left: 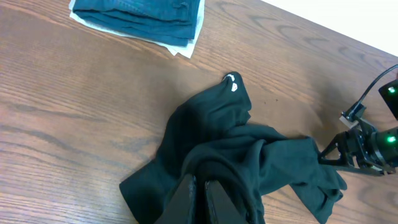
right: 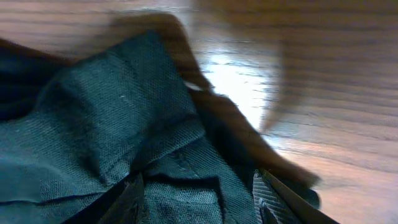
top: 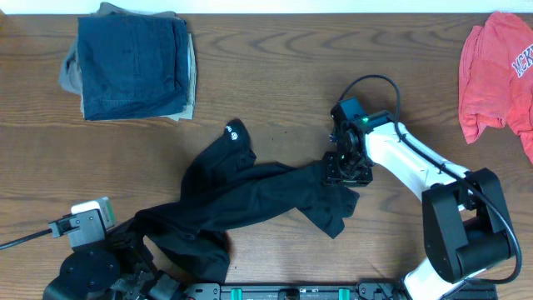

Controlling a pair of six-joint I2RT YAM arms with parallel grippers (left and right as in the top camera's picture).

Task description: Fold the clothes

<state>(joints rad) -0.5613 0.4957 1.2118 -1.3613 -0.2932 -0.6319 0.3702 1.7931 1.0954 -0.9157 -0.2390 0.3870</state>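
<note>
Black garment (top: pixel 250 196) lies crumpled on the counter (top: pixel 283 75), a rumpled band running from the near-left corner toward the middle. One lobe pokes away from the near edge and shows a small white logo (top: pixel 234 131). Nothing is flattened and no fold is made, so I judge the task at its opening step: taking hold at two ends to spread the cloth. Left jaws are clenched at the near-left end. The left wrist view shows the dark fingers (left: pixel 214 202) buried in bunched fabric, which reads as a hold on the garment. The right arm (top: pixel 416 162) reaches in from the near right, with its jaws down on the garment's right end. The right wrist view (blurred) shows woven cloth lying between the two fingers, but I cannot tell whether they have bitten or merely straddle it. Judgement for the next move: the right side needs a firm pinch on an edge, not a wad of layers. The two ends can then be drawn apart to open the garment flat. Risk: a grab through several layers would drag it as a rope. The folded denim pile (top: pixel 133 62) at far left and the red shirt (top: pixel 500 71) at far right lie well apart from the work.
</note>
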